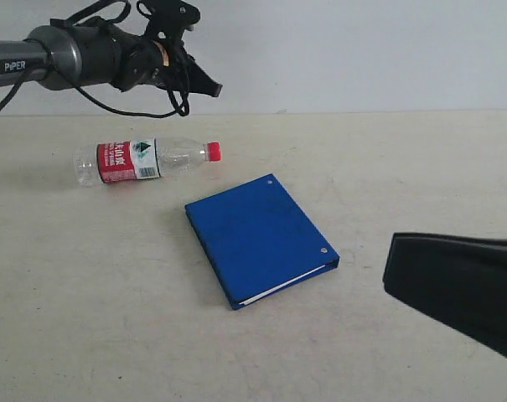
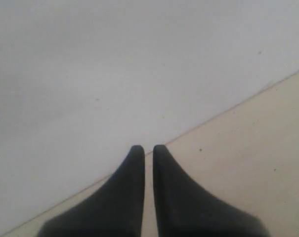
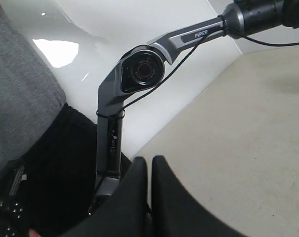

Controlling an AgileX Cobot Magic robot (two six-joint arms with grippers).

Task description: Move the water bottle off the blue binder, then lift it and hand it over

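Note:
The water bottle [image 1: 144, 160] lies on its side on the beige table, red cap pointing right, to the upper left of the blue binder [image 1: 260, 238] and apart from it. The binder lies flat near the table's middle. My left gripper [image 1: 209, 85] hangs raised above and right of the bottle, shut and empty; in the left wrist view the left gripper [image 2: 148, 148] faces the wall and the table's far edge. My right gripper [image 3: 149, 159] is shut with nothing in it; its dark body [image 1: 458, 289] fills the lower right of the exterior view.
The left arm [image 3: 139, 74] stretches across the right wrist view beside a person in grey [image 3: 21, 98]. A pale wall [image 1: 362, 50] borders the table's far edge. The table [image 1: 85, 318] is bare around the binder.

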